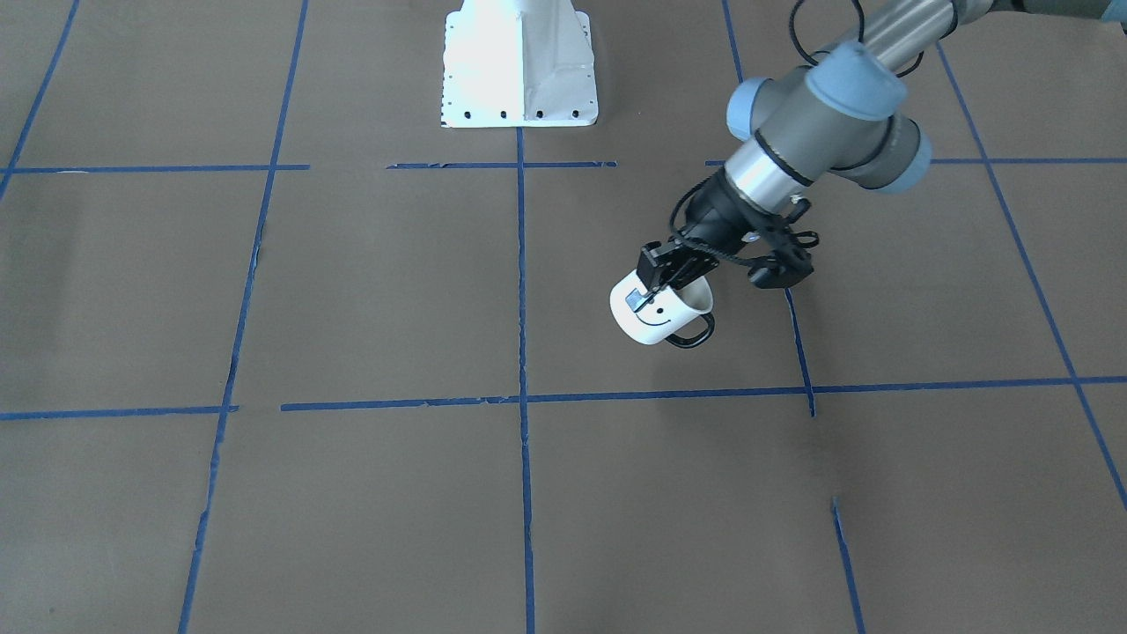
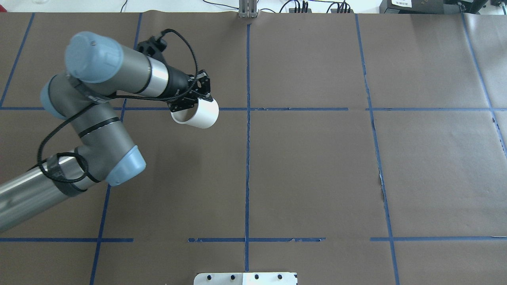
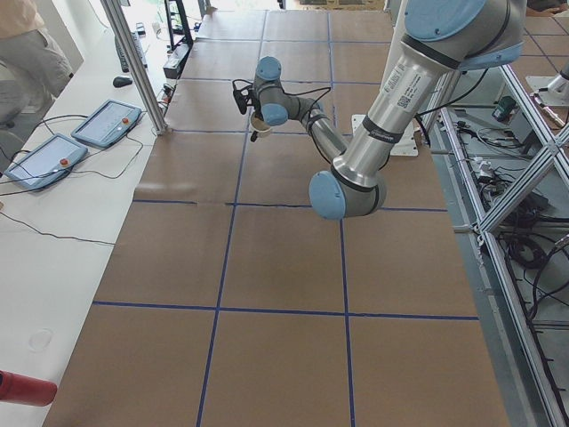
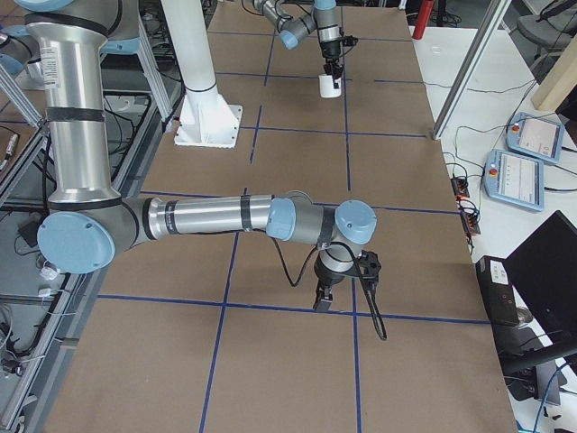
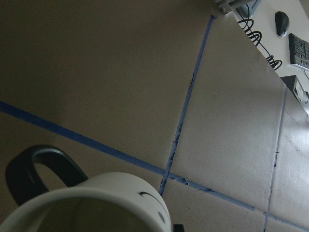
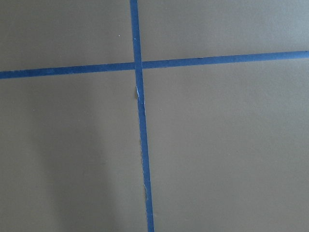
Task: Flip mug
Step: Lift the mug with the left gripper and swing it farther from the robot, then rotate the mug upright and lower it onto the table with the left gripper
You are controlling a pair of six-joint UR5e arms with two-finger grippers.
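The white mug (image 1: pixel 662 315) with a black smiley face and a black loop handle (image 1: pixel 693 336) hangs tilted in my left gripper (image 1: pixel 650 292), clear of the table. The gripper is shut on the mug's rim, one finger outside the wall and one inside. In the overhead view the mug (image 2: pixel 199 113) lies nearly on its side under the gripper (image 2: pixel 191 103). The left wrist view shows the mug's rim (image 5: pixel 101 202) and handle (image 5: pixel 36 166) from close up. My right gripper (image 4: pixel 322 299) shows only in the exterior right view, high over the table; I cannot tell if it is open or shut.
Brown paper with blue tape lines (image 1: pixel 521 291) covers the table. The white robot base (image 1: pixel 519 66) stands at the table's edge. Tablets (image 3: pixel 107 123) and cables lie on the white side bench. The right wrist view shows only a tape cross (image 6: pixel 136 65).
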